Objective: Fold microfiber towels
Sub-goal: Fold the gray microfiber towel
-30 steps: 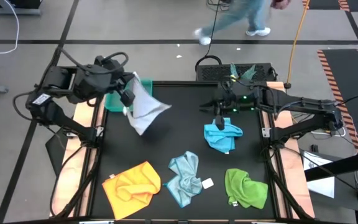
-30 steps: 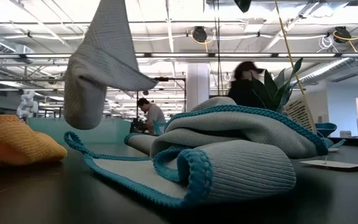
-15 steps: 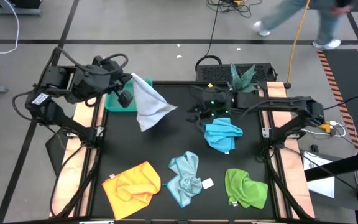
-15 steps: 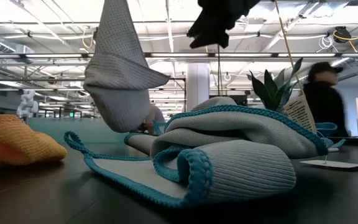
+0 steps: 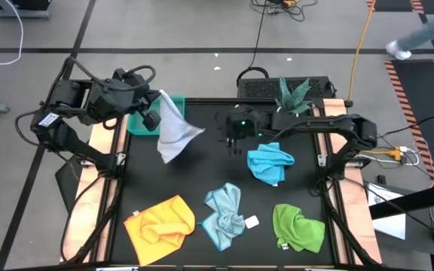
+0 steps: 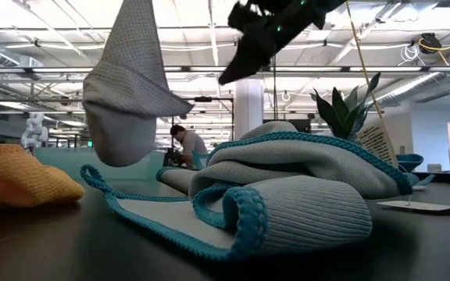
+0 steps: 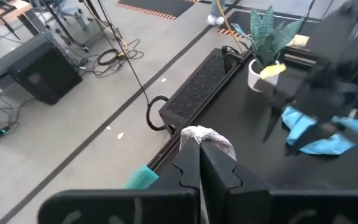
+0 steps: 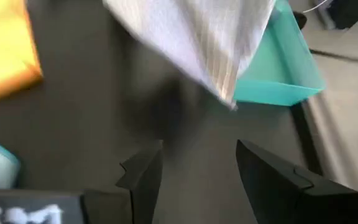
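Observation:
The white-grey towel [image 5: 175,129] hangs from my shut left gripper [image 5: 155,113] over the table's far left; it also shows in the low view [image 6: 129,86]. My right gripper [image 5: 232,138] stands open near the table's middle, right of the hanging towel [image 8: 197,37] and apart from it, its fingers [image 8: 143,175] toward the towel. On the table lie the bright blue towel [image 5: 270,164], the pale blue one [image 5: 224,214], the yellow-orange one [image 5: 160,223] and the green one [image 5: 298,228], all crumpled. My left gripper pinches a bunched top part of the white-grey towel [image 7: 204,135] between its two fingers. The fingers slant down from the table's left side. The towel hangs below them in a loose cone, its lower end [image 6: 114,153] clear of the table.
A teal tray [image 5: 137,123] sits at the far left, partly under my left arm. A potted plant [image 5: 293,93] and a black box [image 5: 266,86] stand at the far edge. A white tag [image 5: 251,222] lies beside the pale blue towel. A person [image 6: 184,145] sits in the room behind.
My right gripper has gone toward the table's left and down, nearer the hanging white-grey towel, and has rolled as it went. The towel has swayed a little under my left gripper, which has kept its place.

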